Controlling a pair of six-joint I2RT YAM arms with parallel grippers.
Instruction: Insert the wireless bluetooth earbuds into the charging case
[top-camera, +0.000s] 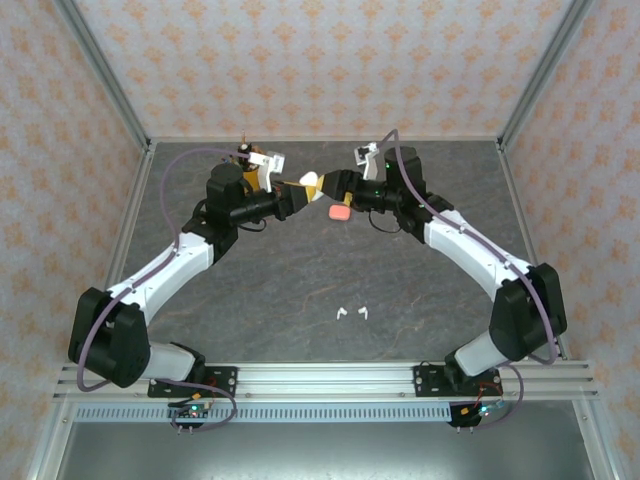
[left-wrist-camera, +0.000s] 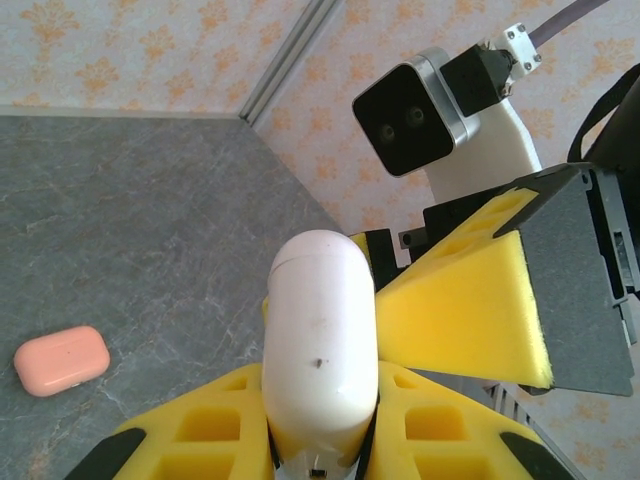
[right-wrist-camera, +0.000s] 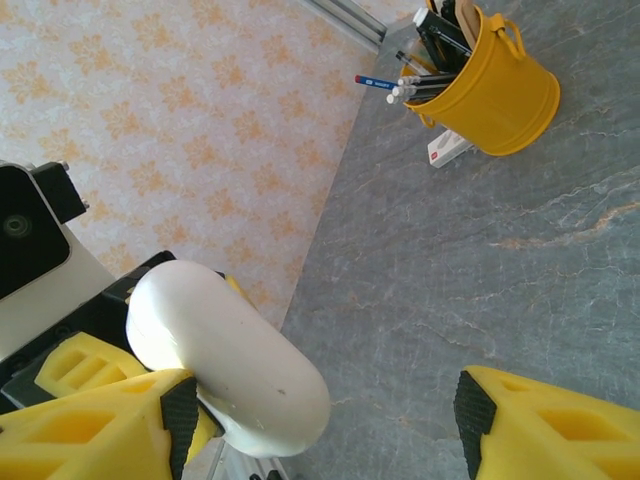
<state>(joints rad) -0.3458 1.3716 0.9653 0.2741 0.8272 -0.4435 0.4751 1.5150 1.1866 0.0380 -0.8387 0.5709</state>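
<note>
**White case pinched, earbuds on the table**

The top view shows two white earbuds (top-camera: 342, 313) lying well nearer the bases than the white charging case (top-camera: 312, 183). The left gripper (left-wrist-camera: 320, 440) pinches that case. The right gripper (right-wrist-camera: 325, 420) stands spread, one finger just beside it.

Qty check, per item type:
- Charging cases: 2. 1x white case (left-wrist-camera: 320, 330), clamped betw. the pads of L gripper (left-wrist-camera: 320, 425); 1x pink case (left-wrist-camera: 62, 360), lying low and to the left of that gripper in its wrist cam
- Earbuds: 2, both white, i.e. earbud A (top-camera: 342, 314) and earbud B (top-camera: 363, 312), side by side, well apart from both grippers, toward the arm bases
- Grippers: 2. L as above; R gripper (right-wrist-camera: 315, 425), jaws wide, one finger just beside the white case
- Pen holders: 1x yellow bucket (right-wrist-camera: 495, 95), at the back left of the table. Inside it, pens (right-wrist-camera: 415, 80): several, exact qty not readable
</note>
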